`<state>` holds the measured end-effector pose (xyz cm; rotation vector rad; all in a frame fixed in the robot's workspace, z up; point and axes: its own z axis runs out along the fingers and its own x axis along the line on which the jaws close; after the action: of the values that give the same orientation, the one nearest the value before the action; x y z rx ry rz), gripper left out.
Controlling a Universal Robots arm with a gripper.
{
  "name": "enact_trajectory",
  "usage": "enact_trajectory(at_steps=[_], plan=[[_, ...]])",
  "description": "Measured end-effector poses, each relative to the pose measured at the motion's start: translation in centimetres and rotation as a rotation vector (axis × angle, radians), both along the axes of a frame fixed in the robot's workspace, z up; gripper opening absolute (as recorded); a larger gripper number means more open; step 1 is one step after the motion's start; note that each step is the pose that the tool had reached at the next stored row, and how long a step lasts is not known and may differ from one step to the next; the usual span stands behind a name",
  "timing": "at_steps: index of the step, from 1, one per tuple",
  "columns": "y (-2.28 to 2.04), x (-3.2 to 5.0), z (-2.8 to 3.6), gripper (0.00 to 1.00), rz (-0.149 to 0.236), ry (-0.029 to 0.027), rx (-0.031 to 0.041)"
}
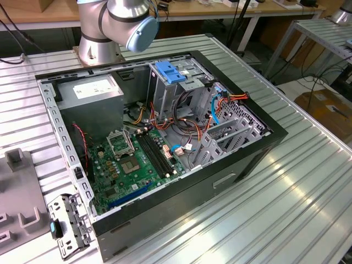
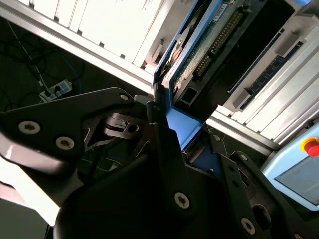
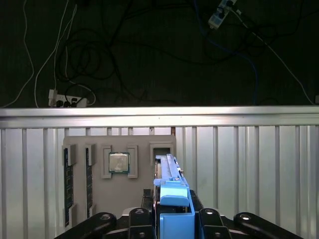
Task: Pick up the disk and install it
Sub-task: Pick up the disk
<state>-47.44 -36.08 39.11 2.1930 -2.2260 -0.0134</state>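
Note:
The disk (image 3: 168, 172) stands on edge in the first wrist view, with its blue plastic bracket (image 3: 173, 201) toward the camera. My gripper (image 3: 172, 221) is shut on the disk, one black finger (image 3: 141, 219) on each side of the bracket. In the second wrist view the disk's green circuit board (image 2: 209, 45) and blue rail (image 2: 182, 124) run away from my gripper (image 2: 172, 132). Beyond the disk lies a grey parts holder (image 3: 144, 191) with an open slot (image 3: 162, 149). Whether the disk's far end still sits in the holder I cannot tell.
The holder carries a processor (image 3: 119, 163) and memory sticks (image 3: 68, 184). The exterior view has the open computer case (image 1: 275, 135), its upright metal cage with a blue latch (image 1: 170, 71), motherboard (image 1: 132, 159), grey power box (image 1: 91, 91) and arm base (image 1: 99, 33). A red stop button (image 2: 311, 147) is nearby.

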Motion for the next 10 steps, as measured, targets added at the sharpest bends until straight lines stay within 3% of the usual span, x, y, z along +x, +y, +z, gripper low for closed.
enact_trajectory(at_steps=[10], plan=[[0.00,0.00,0.25,0.37,0.000,0.0001,0.0000]])
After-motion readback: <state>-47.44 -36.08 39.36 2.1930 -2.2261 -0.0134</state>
